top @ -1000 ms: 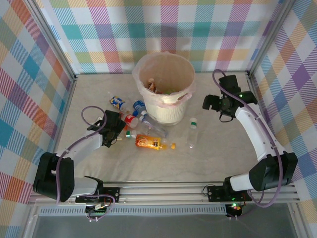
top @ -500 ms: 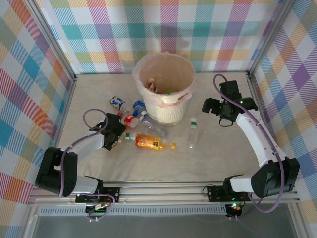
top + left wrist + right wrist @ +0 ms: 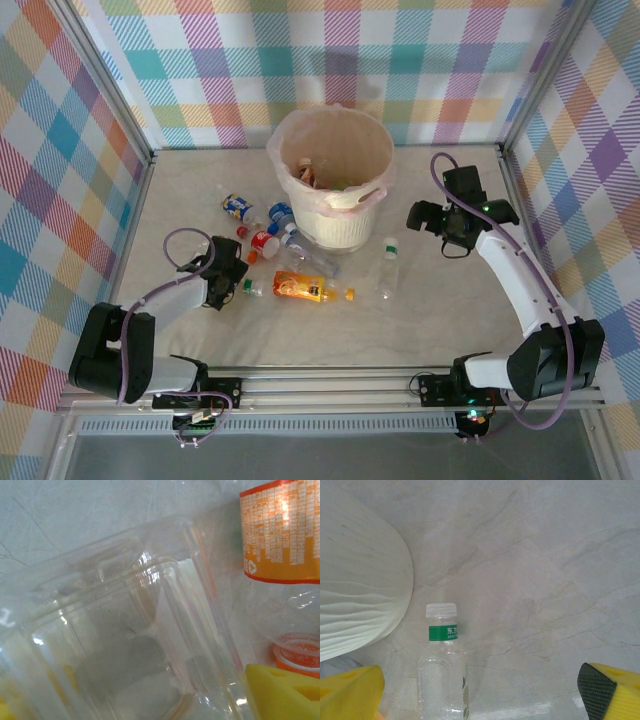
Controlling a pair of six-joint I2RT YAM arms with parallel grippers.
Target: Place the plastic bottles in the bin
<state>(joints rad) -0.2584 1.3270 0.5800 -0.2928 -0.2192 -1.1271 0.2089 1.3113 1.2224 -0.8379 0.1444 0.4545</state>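
**Left fingers straddle a crushed bottle, right fingers hang open short of another**

The left fingers (image 3: 280, 692) are apart, with a yellow pad low at each side of the left wrist view. A crushed clear bottle (image 3: 125, 630) lies between them, right up against the camera. No squeeze shows in the plastic, so this reads as lined up for a grasp and not yet clamped, which is a judgement. They sit low and spread, probably because the bottle lies flat on the desk (image 3: 450, 310) and is wide. Just right of these fingers is an orange-label bottle (image 3: 282, 530). Its orange cap is close to the right pad, and contact cannot be told.

The right fingers (image 3: 350, 692) are also apart and hold nothing. A green-band bottle (image 3: 445, 670) with a white cap lies ahead of them, nearer the left pad, cap pointing away. The bin (image 3: 355, 595) wall bulges in at the left of these fingers, close beside that bottle. That is likely why the fingers come at it from the open side.

The top view gives the layout. The bin stands well beyond the left fingers and near the right ones. A red-label bottle (image 3: 262, 243) and a blue-label bottle (image 3: 237, 207) lie between the left fingers and the bin. A few coloured things are inside the bin, too small to name. The wrist views give the finger spread and how near each bottle is, which the top view is too small to settle.
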